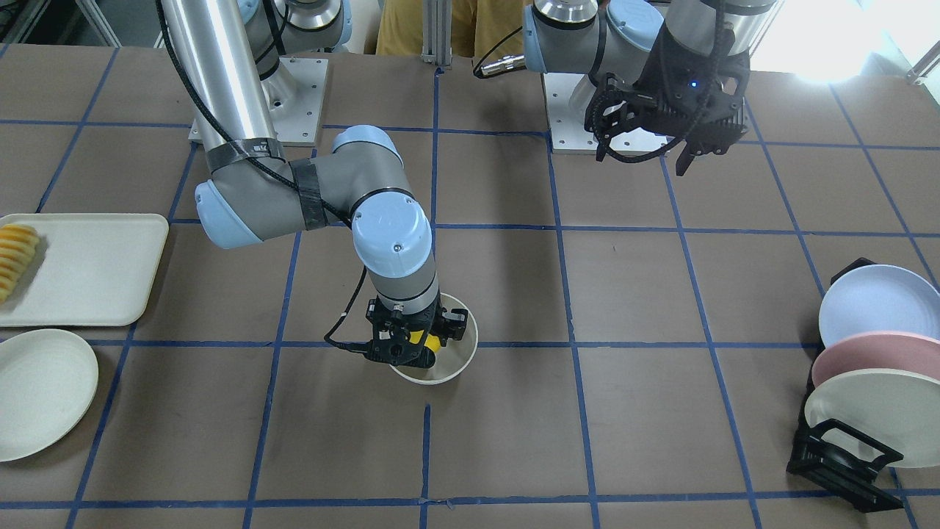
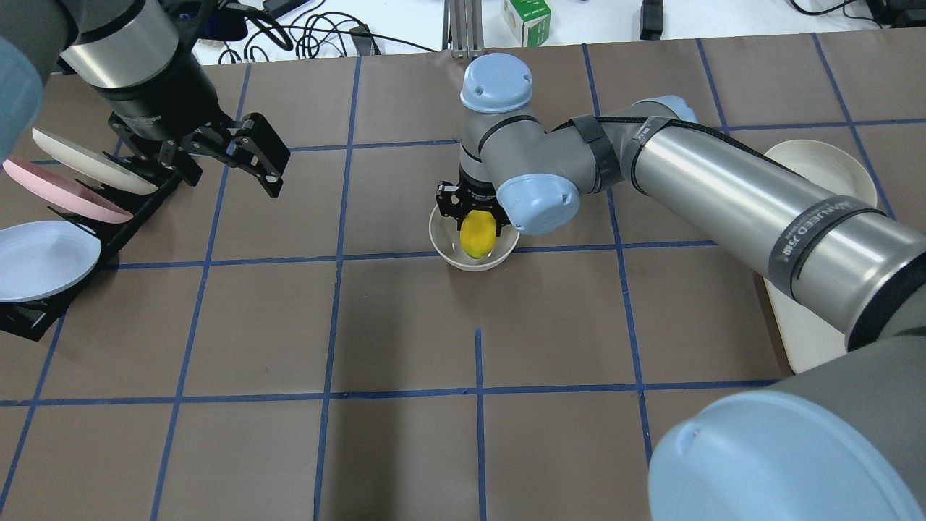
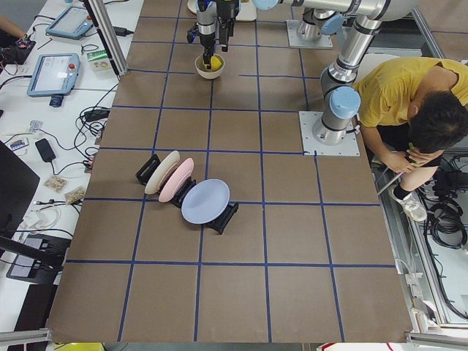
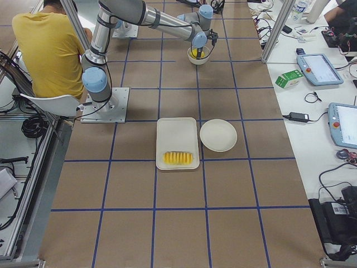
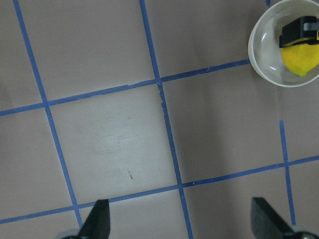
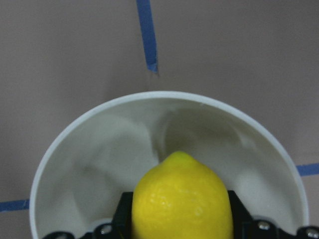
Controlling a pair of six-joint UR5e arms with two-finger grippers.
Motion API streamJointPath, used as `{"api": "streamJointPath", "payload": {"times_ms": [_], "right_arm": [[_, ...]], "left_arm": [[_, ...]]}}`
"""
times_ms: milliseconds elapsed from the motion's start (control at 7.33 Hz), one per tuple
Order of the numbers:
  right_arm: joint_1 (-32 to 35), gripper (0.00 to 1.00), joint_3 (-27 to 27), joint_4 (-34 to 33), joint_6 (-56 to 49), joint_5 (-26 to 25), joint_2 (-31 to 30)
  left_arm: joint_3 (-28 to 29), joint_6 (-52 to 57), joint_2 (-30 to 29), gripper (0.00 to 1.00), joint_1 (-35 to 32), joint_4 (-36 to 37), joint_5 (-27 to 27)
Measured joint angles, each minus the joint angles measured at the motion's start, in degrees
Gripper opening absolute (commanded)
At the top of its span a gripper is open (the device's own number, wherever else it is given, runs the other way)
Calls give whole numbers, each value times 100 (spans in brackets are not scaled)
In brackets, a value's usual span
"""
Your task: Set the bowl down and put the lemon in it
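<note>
The small off-white bowl (image 2: 443, 244) stands upright on the brown table near its middle. It also shows in the front view (image 1: 464, 351) and in the left wrist view (image 5: 263, 56). My right gripper (image 2: 478, 223) points straight down into it and is shut on the yellow lemon (image 2: 478, 234). In the right wrist view the lemon (image 6: 182, 201) sits between the pads, inside the bowl's rim (image 6: 94, 124). I cannot tell whether it touches the bottom. My left gripper (image 2: 269, 161) is open and empty, held high above the table to the bowl's left.
A black rack with pastel plates (image 2: 58, 210) stands by the left gripper. A cream tray (image 1: 95, 272) with a ridged bread roll and a flat off-white plate (image 1: 44, 389) lie on the right arm's side. A person in yellow (image 3: 409, 95) sits behind the robot bases.
</note>
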Motion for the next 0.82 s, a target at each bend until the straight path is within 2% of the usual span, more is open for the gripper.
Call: {"api": "streamJointPath", "payload": {"times_ms": [273,409,818], "right_arm": [[0,90,0,-157,37,3,126],[0,100,1,-183,50,4,135],[27,100,-14,-161,55,-8,40]], "left_arm": [[29,13,55,100,281,18,-11],[20,-51,93,100,337,16,8],[13,-260,60,100,357,38,17]]}}
